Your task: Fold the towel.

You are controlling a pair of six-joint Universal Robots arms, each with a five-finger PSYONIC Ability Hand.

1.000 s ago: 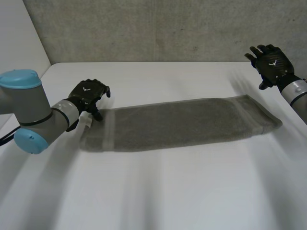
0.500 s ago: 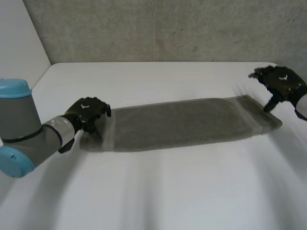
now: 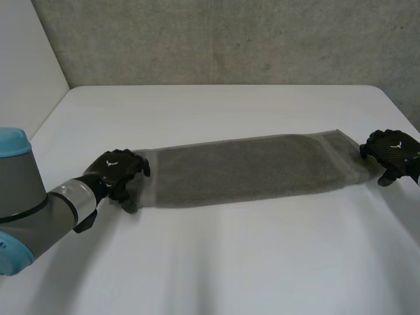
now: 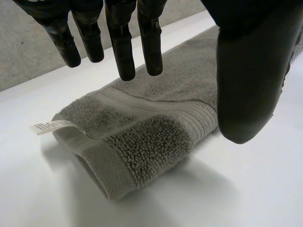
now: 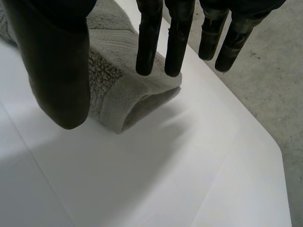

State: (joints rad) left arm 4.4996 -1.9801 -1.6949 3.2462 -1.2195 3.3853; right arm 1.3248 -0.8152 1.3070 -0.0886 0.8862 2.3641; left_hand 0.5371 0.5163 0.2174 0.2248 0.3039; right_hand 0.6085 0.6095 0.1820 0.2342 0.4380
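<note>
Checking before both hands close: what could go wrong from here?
The right hand hangs open over a towel end whose layers gape, so it may pinch only the top layer. The left hand, open over the end with the label, may do likewise. Uneven grips could skew the fold.

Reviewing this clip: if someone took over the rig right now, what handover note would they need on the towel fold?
Left hand: open, fingers straight above one short end of the towel, near its white label; nothing gripped.
Right hand: open, fingers straight above the opposite short end.
Towel: lies flat as a long strip across the table.
Done: a hand poised at each end.
Left: grasp the ends and make the fold.
</note>
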